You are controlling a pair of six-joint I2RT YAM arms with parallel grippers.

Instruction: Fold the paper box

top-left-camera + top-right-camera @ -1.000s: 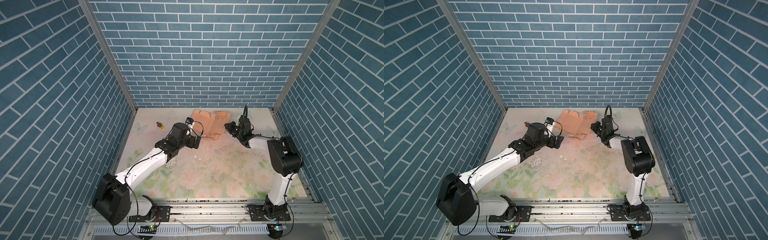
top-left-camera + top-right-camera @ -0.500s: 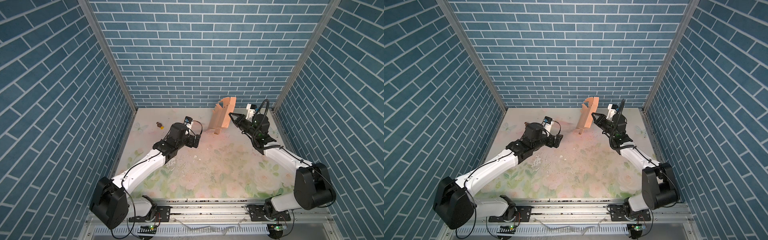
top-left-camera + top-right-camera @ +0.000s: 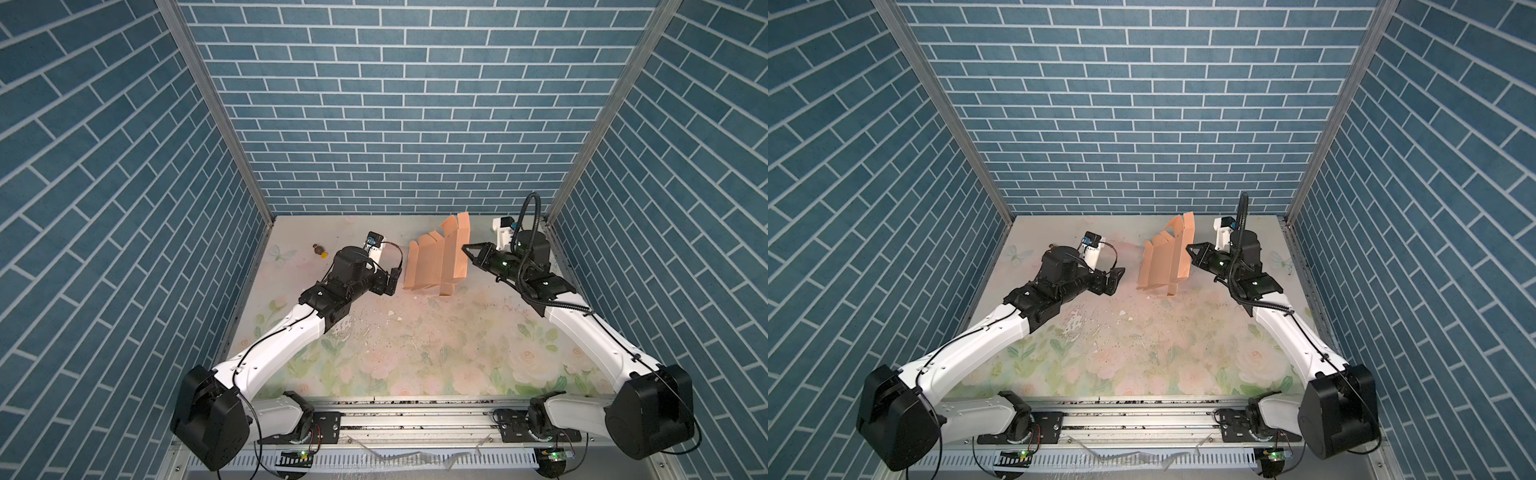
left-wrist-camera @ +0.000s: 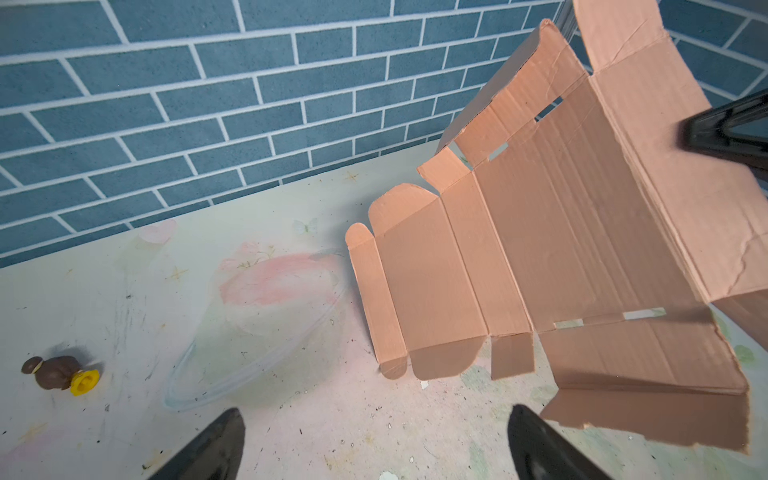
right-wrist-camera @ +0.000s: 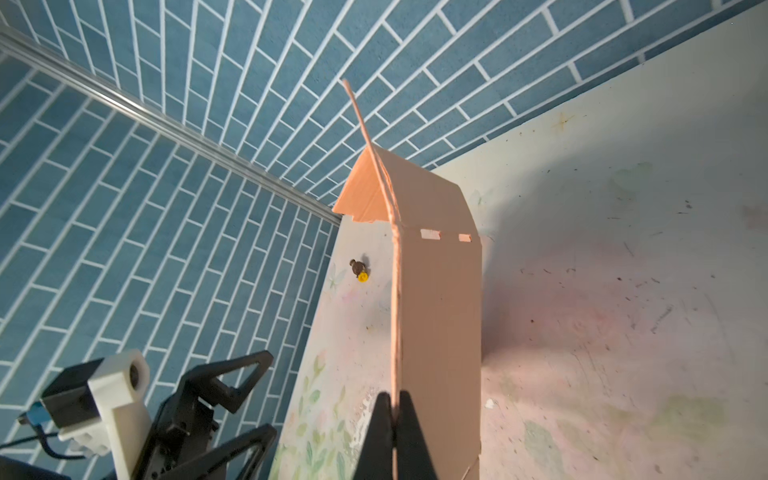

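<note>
Task item: the paper box [image 3: 436,262] is an unfolded peach-orange die-cut cardboard sheet with creased panels, rounded tabs and cut slots.
Item position: far centre of the table, raised steeply on edge. Its lower flaps appear to rest on the surface, though contact cannot be confirmed.
Right gripper [image 3: 464,248]: jaws pressed together on one side edge of the sheet. The right wrist view shows the cardboard edge running straight in between the black fingers [image 5: 380,419].
Left gripper [image 4: 374,411]: jaws spread wide and empty, well above the table just beside the sheet's near flaps and aimed at its inner face.
Step in hand: judged as presentation. One arm holds the blank upright so the other can work it. No panel is yet folded into a wall.
Next move: the left gripper probably needs to take a side panel or tab and turn it along its crease while the right grip holds steady.
Caution: thin board is likely to bow or twist under an off-crease push.
Surface: pale floral-print tabletop [image 3: 415,345], scuffed and dotted with small specks and white chips.
Other item: a tiny brown-and-yellow object [image 4: 62,374] lies well apart from the sheet, near the left wall.
Room: blue brick-pattern walls [image 3: 374,104] on three sides, with metal corner posts.
</note>
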